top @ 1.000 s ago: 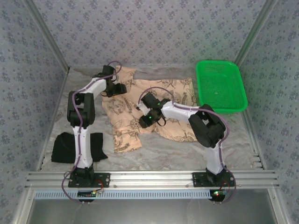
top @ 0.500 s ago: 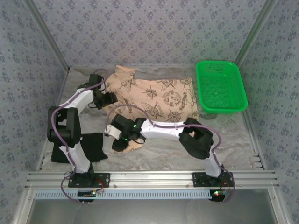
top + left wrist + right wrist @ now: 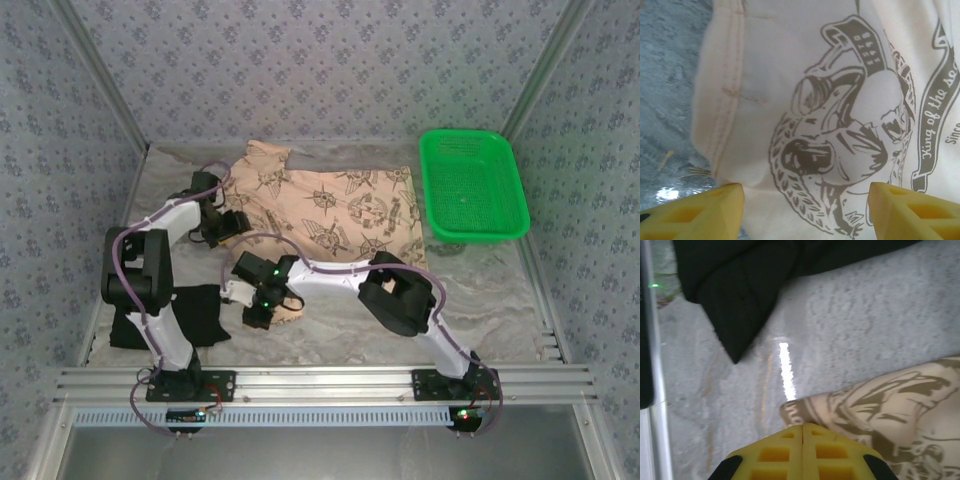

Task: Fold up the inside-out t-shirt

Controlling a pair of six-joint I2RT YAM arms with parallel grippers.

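Observation:
The inside-out t-shirt [image 3: 340,205], peach-tan with dark compass and ship prints, lies spread across the back middle of the table. One corner reaches toward the front left. My left gripper [image 3: 228,225] hovers over the shirt's left edge. In the left wrist view it [image 3: 807,215] stands open, with printed fabric [image 3: 790,75] and a stitched hem below it. My right gripper [image 3: 258,312] is low at the front-left corner. In the right wrist view its yellow fingers [image 3: 803,429] are pressed together where the shirt's corner [image 3: 900,405] runs in under the tips.
A black folded garment [image 3: 165,315] lies at the front left, close to the right gripper; the right wrist camera sees it [image 3: 740,290] just ahead. A green basket [image 3: 470,185] stands at the back right. Patterned walls enclose the table on three sides.
The right arm swung from the shirt's middle to its front-left corner and closed its jaws there. The shirt now lies spread flatter. The left gripper shifted slightly left, still open.

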